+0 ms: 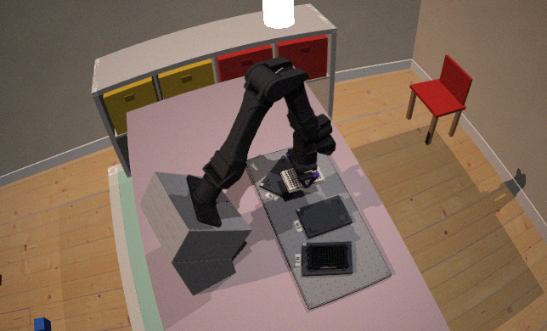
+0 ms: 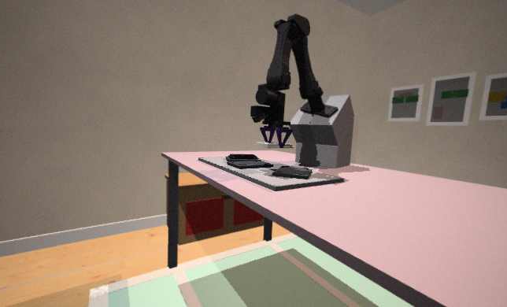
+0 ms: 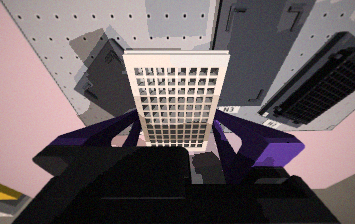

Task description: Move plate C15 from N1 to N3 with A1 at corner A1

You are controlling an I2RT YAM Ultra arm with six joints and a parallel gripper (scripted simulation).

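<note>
Gripper (image 3: 177,131) clamped on white plate C15 (image 3: 176,100) by its long sides, held level in air above nest N1 (image 1: 273,180) at far end of deck (image 1: 362,272) on worktop (image 1: 183,127); N3 (image 1: 324,215) bare, C51 (image 1: 327,257) on N2.
</note>
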